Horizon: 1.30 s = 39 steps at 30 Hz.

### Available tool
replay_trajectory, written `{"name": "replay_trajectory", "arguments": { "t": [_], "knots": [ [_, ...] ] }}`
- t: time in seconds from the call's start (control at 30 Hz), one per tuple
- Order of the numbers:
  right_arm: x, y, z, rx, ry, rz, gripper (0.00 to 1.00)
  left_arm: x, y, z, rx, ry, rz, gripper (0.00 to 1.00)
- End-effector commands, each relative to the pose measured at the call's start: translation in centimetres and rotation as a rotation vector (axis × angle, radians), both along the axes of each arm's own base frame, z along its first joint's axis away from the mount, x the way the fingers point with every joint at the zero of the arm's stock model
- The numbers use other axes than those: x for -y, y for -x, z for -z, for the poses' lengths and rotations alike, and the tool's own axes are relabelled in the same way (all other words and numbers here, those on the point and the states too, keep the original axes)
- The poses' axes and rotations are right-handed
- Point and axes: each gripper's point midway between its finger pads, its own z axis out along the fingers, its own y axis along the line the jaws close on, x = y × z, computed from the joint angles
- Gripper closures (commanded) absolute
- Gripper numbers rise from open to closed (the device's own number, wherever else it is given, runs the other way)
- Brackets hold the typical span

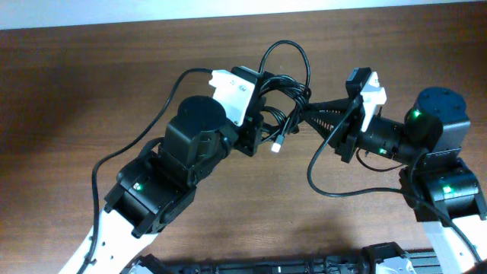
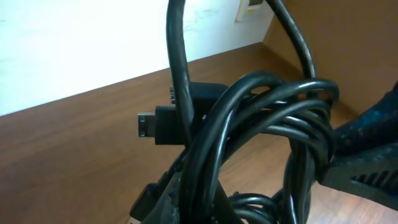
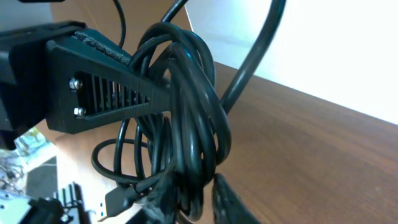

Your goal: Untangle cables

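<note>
The cables (image 1: 289,95) form a tangled black bundle hanging above the table between both arms, with one loop (image 1: 307,65) arching toward the far side. My left gripper (image 1: 274,106) is shut on the bundle from the left. My right gripper (image 1: 306,109) is closing on strands from the right. In the left wrist view the cables (image 2: 249,124) fill the centre above my left gripper (image 2: 205,205), and a black plug (image 2: 155,122) sticks out left. In the right wrist view my right gripper (image 3: 196,199) is closing on the cables (image 3: 193,106) low down, beside a dangling USB plug (image 3: 121,196).
The brown wooden table (image 1: 76,91) spreads all around. A metal plug end (image 1: 278,146) hangs below the bundle. The right arm's own thick wire (image 1: 327,186) sags near the table, and the left arm's wire (image 1: 129,144) loops out left. A black frame (image 1: 266,265) lines the near edge.
</note>
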Motion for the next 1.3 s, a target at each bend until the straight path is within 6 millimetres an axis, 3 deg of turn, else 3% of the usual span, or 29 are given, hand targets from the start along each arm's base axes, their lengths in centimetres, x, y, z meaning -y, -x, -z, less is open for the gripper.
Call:
{"name": "replay_trajectory", "arguments": {
  "t": [0.0,0.33,0.7,0.8,0.93,1.03,1.1,1.2,1.27],
  "knots": [
    [-0.2,0.3,-0.6,0.019,-0.002,-0.015,0.92,0.6,0.2,-0.9,-0.012,0.070,0.015,1.00],
    [-1.3,1.9,-0.9,0.004,-0.043,-0.141,0.96,0.7,0.1,-1.4,0.002,0.088,0.015,1.00],
    [-2.1,3.8,-1.5,0.002,-0.081,-0.258,0.95,1.5,-0.4,-0.3,-0.052,0.108,0.010,1.00],
    [-2.2,4.1,-1.6,0.001,-0.086,-0.273,0.87,1.8,-0.3,-0.5,-0.049,0.118,0.025,1.00],
    [-2.2,4.2,-1.7,0.001,-0.089,-0.283,0.66,2.3,0.0,-0.9,-0.045,0.136,0.056,1.00],
    [-2.2,4.2,-1.7,0.001,-0.089,-0.283,0.65,2.9,0.6,-1.1,-0.053,0.153,0.107,1.00],
    [-2.2,4.2,-1.7,0.002,-0.089,-0.283,0.70,3.0,0.6,-1.1,-0.054,0.153,0.110,1.00],
    [-2.2,4.1,-1.8,0.013,-0.086,-0.280,0.95,3.0,0.6,-1.2,-0.052,0.155,0.110,1.00],
    [-2.1,3.8,-1.6,0.012,-0.080,-0.261,0.96,3.0,0.6,-1.2,-0.052,0.156,0.111,1.00]
  ]
}}
